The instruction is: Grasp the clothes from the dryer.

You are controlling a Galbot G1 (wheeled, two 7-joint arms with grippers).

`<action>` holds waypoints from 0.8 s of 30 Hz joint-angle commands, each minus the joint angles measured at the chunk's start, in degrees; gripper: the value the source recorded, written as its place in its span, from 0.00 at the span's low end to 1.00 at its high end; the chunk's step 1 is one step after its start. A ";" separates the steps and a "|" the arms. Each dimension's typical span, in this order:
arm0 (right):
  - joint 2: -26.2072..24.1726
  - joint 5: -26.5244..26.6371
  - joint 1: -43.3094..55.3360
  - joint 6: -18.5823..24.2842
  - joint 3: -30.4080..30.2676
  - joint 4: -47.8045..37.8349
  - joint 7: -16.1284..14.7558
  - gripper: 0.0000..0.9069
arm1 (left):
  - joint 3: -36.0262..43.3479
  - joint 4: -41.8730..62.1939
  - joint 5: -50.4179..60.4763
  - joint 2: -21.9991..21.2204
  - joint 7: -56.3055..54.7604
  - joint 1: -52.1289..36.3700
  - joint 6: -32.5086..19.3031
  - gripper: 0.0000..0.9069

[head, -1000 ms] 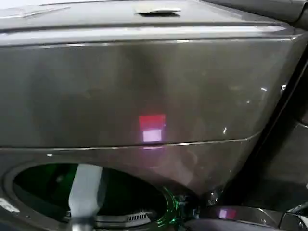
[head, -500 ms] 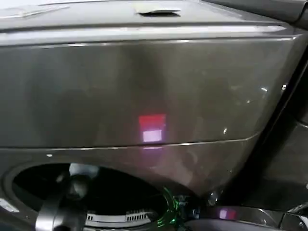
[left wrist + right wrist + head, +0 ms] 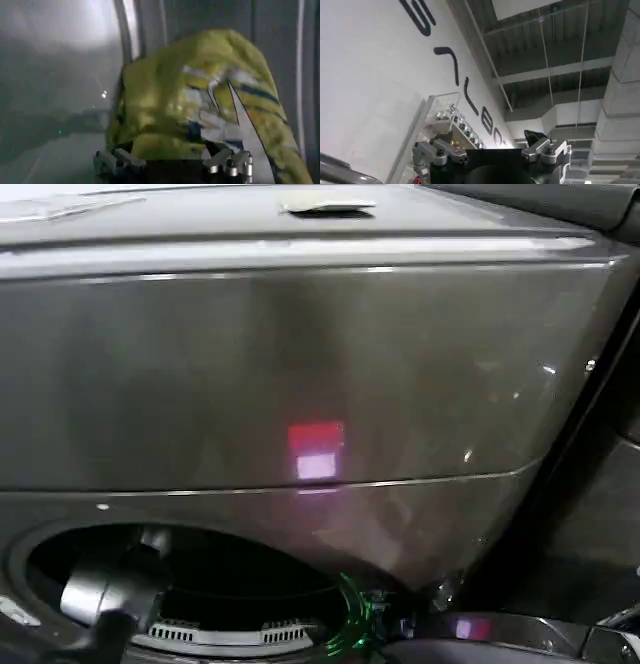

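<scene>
Since the frame half a second back, your left arm [image 3: 100,599] has slid higher and slightly further left in the dryer's round mouth, so its grey barrel now lies at the lower left of the head view. The dryer [image 3: 300,374] fills most of that view, its pink-red light [image 3: 316,450] glowing just below centre.

In the left wrist view your left gripper [image 3: 172,162] sits at the bottom edge, its fingers [image 3: 227,160] spread apart at the clothes [image 3: 200,105]. The yellow-green bundle with dark marks bulges up across the centre and right of that frame, against the ribbed grey drum wall [image 3: 60,65].

Your right gripper [image 3: 492,150] shows at the bottom of the right wrist view, fingers spread apart and holding nothing, pointing up at a white wall with dark lettering [image 3: 370,65] and a ceiling [image 3: 560,55].
</scene>
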 commanded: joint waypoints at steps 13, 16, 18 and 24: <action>0.08 -0.11 0.17 0.34 -0.17 -0.29 0.18 1.00 | 3.50 4.19 -2.43 -0.53 4.11 -1.34 -1.15 0.00; 0.06 -0.16 0.58 0.28 -0.45 -0.30 0.27 1.00 | 3.14 3.89 -2.89 -0.29 4.35 -1.09 -1.30 0.00; 0.18 -0.23 0.62 0.29 -0.40 -0.51 0.28 1.00 | 1.88 4.09 -4.26 -0.12 4.06 -1.08 -1.36 0.00; 0.40 -0.41 0.87 0.20 -0.81 -0.29 0.38 1.00 | -4.86 -0.79 -11.51 0.21 -2.17 1.34 1.95 0.00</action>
